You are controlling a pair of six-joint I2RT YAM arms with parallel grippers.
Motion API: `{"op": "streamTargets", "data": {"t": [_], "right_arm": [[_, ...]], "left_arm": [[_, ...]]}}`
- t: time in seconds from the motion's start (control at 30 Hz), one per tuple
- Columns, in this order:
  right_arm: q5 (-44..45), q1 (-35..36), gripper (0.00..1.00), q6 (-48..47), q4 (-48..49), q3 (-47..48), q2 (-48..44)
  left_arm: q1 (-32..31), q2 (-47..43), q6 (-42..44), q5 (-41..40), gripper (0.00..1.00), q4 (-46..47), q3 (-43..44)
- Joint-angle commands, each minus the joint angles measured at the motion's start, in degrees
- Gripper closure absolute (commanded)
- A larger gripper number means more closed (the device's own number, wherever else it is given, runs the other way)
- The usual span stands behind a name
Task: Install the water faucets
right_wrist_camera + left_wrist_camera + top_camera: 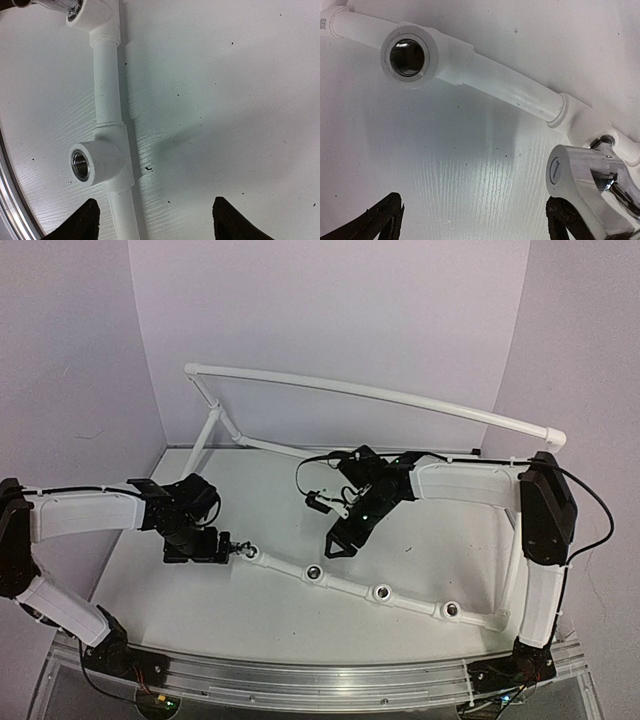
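A silvery faucet (240,549) with a white round head sits in the leftmost socket of the white pipe frame (345,583). In the left wrist view the faucet (585,182) is at the lower right, just above my left gripper's right fingertip (562,220). My left gripper (220,545) (475,225) is open and empty, just left of the faucet. Three sockets (313,572) further right are empty; one shows in the left wrist view (410,55). My right gripper (338,543) (155,225) is open and empty beside an empty socket (80,165). The faucet's edge (50,5) shows at the top left.
A tall white pipe arch (380,395) spans the back of the table. A black cable loop and small connector (316,500) hang by the right wrist. A metal rail (300,680) runs along the near edge. Walls close in on the left, back and right.
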Motion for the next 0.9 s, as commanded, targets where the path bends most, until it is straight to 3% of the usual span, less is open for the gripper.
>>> {"op": "streamTargets", "data": {"t": [0.0, 0.47, 0.7, 0.87], "right_arm": [[0.82, -0.23, 0.26, -0.47, -0.74, 0.95, -2.22], [1.0, -0.45, 0.26, -0.88, -0.59, -0.5, -3.16], [1.07, -0.77, 0.26, -1.1, -0.58, -1.09, -3.74], [0.92, -1.01, 0.26, -1.18, -0.57, -1.44, -3.76]], "left_arm": [[2.63, -1.41, 1.03, -1.21, 0.0, 3.93, 0.85], [3.51, 10.05, 7.99, 1.78, 0.0, 8.44, 13.37], [2.72, 10.98, 12.98, 9.8, 0.0, 10.9, 14.72], [-0.74, 11.19, 15.36, 10.42, 0.0, 8.81, 15.09]]}}
